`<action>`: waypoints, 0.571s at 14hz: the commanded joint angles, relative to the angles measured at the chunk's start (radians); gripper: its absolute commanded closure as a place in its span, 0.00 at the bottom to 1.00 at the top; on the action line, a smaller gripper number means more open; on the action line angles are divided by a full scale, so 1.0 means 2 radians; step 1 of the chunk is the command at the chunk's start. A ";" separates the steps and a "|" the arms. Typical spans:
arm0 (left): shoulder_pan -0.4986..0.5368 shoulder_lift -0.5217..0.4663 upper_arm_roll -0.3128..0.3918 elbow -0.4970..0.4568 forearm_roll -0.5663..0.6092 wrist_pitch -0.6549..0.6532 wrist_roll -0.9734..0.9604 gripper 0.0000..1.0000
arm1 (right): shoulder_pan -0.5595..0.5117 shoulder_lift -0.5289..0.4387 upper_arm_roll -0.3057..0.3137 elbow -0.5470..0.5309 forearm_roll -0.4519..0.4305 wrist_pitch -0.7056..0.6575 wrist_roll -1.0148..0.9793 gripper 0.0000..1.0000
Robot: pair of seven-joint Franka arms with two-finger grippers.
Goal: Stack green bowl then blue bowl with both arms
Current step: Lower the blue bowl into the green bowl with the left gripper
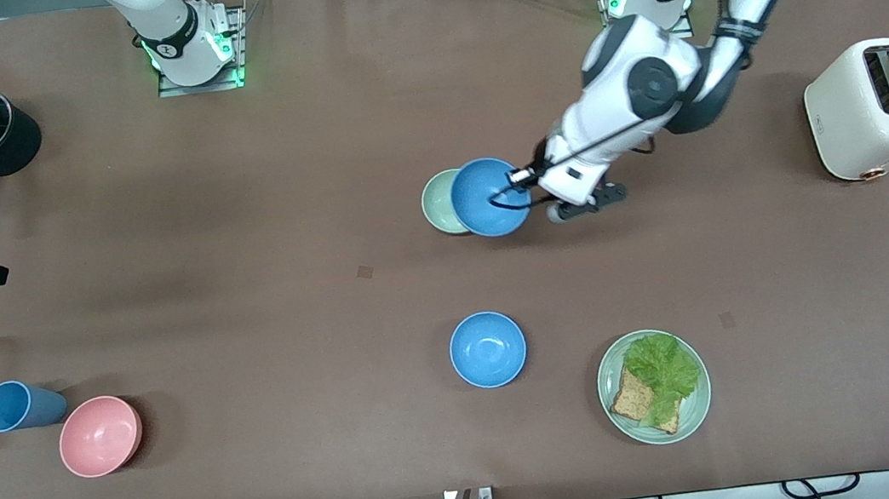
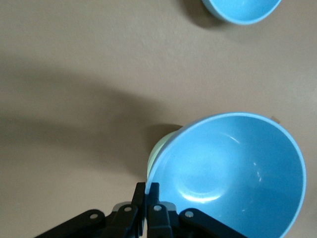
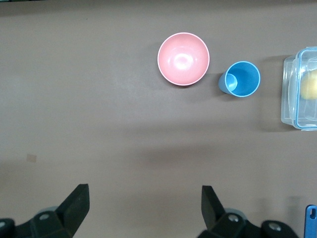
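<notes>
Front view: left gripper (image 1: 519, 179) clamps the blue bowl (image 1: 489, 196) by its rim, over the green bowl (image 1: 443, 202). Left wrist view: the green bowl (image 2: 159, 151) peeks from under it. Right wrist view: right gripper (image 3: 143, 208), fingers spread, waits empty

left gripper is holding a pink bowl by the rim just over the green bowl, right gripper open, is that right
Not quite: the bowl held by the left gripper is blue, not pink. The left wrist view shows it shut on the blue bowl's rim, over the green bowl. The pink bowl sits on the table beside the blue cup. The right gripper is open.
</notes>
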 commanded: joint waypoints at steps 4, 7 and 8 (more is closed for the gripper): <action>-0.034 0.006 0.004 -0.035 0.031 0.055 -0.047 1.00 | -0.008 -0.063 0.013 -0.087 -0.022 0.027 -0.005 0.00; -0.050 0.020 0.008 -0.039 0.067 0.078 -0.073 1.00 | -0.009 -0.103 0.013 -0.152 -0.022 0.061 -0.005 0.00; -0.051 0.030 0.011 -0.039 0.079 0.081 -0.079 1.00 | -0.010 -0.105 0.012 -0.152 -0.022 0.059 -0.006 0.00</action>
